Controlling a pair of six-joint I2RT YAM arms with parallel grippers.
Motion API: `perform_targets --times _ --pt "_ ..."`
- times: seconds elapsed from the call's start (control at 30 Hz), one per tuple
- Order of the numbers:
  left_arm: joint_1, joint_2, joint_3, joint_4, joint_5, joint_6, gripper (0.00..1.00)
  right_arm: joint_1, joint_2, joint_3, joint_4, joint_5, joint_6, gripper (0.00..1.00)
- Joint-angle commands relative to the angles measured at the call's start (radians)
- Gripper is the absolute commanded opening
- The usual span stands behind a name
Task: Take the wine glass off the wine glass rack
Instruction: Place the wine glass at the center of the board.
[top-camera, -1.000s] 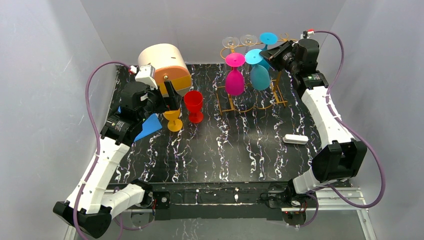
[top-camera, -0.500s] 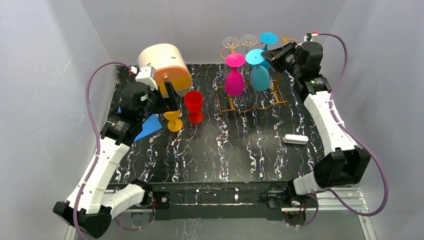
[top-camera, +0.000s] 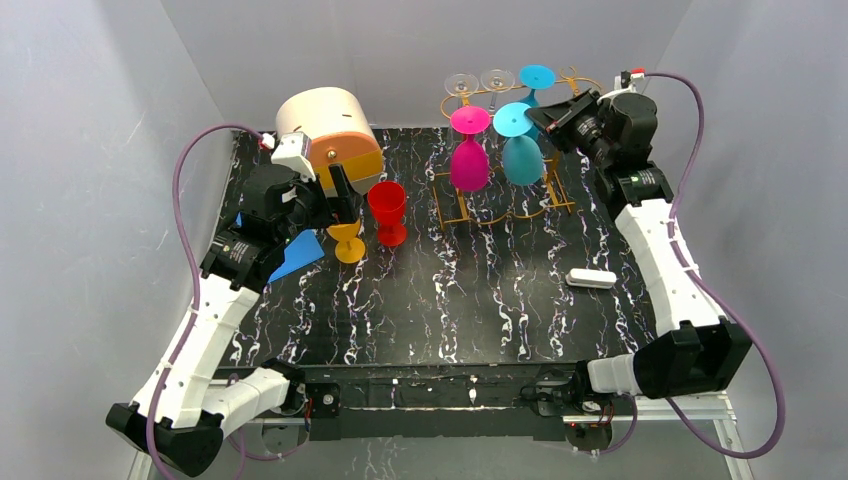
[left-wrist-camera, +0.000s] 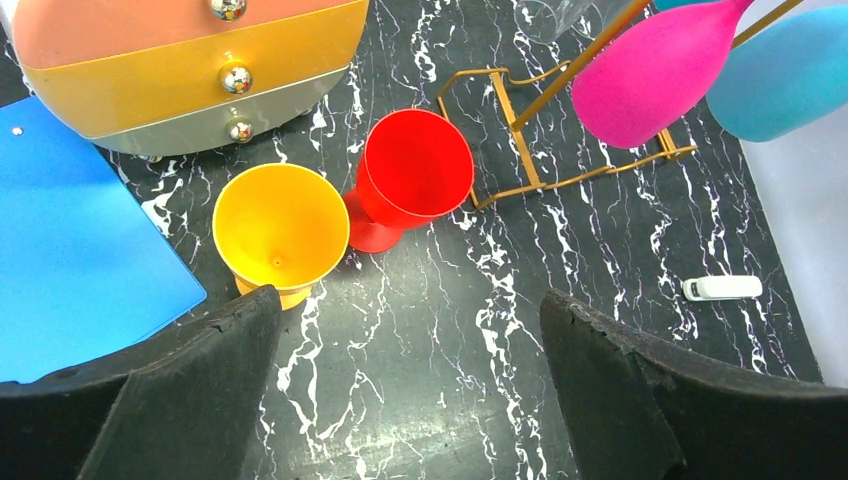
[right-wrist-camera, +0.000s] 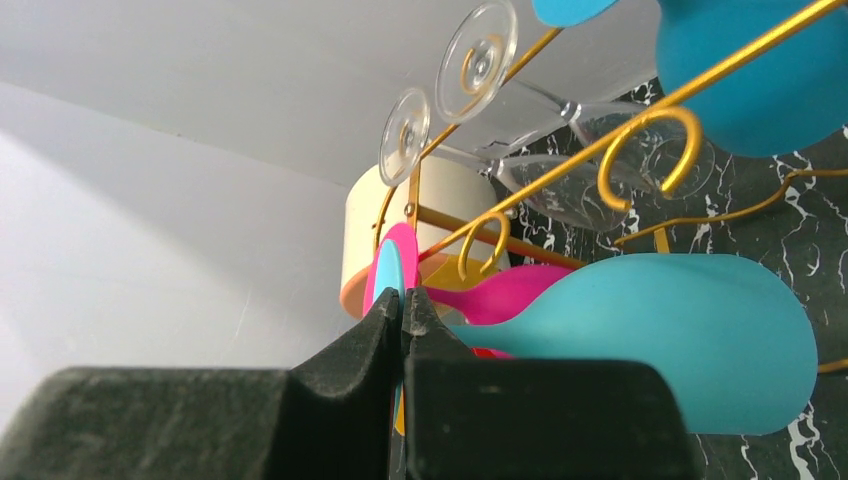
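1. Grey-white walls (top-camera: 100, 100) are seen on three sides of a black marble-patterned table (top-camera: 430, 320) streaked with white veins.
2. At the far side of the table, right of centre, the golden wine glass rack (left-wrist-camera: 585, 176) is found standing upright.
3. From its front rails a pink wine glass (top-camera: 469, 163) and a turquoise wine glass (top-camera: 521, 158) are hung upside down, side by side, the turquoise one on the right.
4. On the rear rails two clear wine glasses (top-camera: 461, 83) and a blue wine glass (top-camera: 537, 76) are hung.
5. The right gripper (right-wrist-camera: 402, 300) is raised to the top of the rack; its jaws are pinched nearly together on the thin edge of the turquoise wine glass's disc foot.
6. The left gripper (left-wrist-camera: 410, 305) is held above the table's left part with its jaws spread wide, and nothing is held between them.
7. Just beyond it a yellow goblet (left-wrist-camera: 280, 228) and a red goblet (left-wrist-camera: 415, 170) are stood upright, close beside each other.
8. A round cabinet (top-camera: 325, 125) with banded drawers is placed behind the goblets, and a blue sheet (left-wrist-camera: 70, 230) is laid to their left.
9. A small white oblong object (top-camera: 590, 278) is seen lying on the right part of the table, well apart from the rack.
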Motion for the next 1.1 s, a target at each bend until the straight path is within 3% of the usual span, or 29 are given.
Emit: perform_targets --times 0.0,0.13,0.3,0.5,0.63,0.83,1.07 --pt "0.003 -0.023 0.034 -0.025 -0.004 0.020 0.98 -0.006 -0.073 -0.043 0.064 -0.069 -0.020 0.01" --pt "0.003 -0.034 0.041 -0.037 0.039 0.022 0.94 -0.006 -0.136 -0.110 0.081 -0.164 -0.065 0.01" --pt "0.003 -0.072 0.019 -0.032 0.157 0.021 0.96 -0.007 -0.235 -0.228 0.143 -0.360 -0.148 0.01" --pt "0.003 -0.066 -0.041 0.096 0.545 -0.008 0.92 0.009 -0.343 -0.408 0.245 -0.570 -0.159 0.01" --pt "-0.015 -0.023 -0.070 0.159 0.705 -0.034 0.89 0.049 -0.369 -0.466 0.253 -0.639 -0.204 0.01" --pt "-0.207 0.016 -0.098 0.239 0.653 -0.071 0.88 0.218 -0.384 -0.517 0.304 -0.572 -0.264 0.01" --pt "-0.262 0.034 -0.148 0.319 0.635 -0.148 0.78 0.286 -0.387 -0.592 0.442 -0.588 -0.240 0.01"
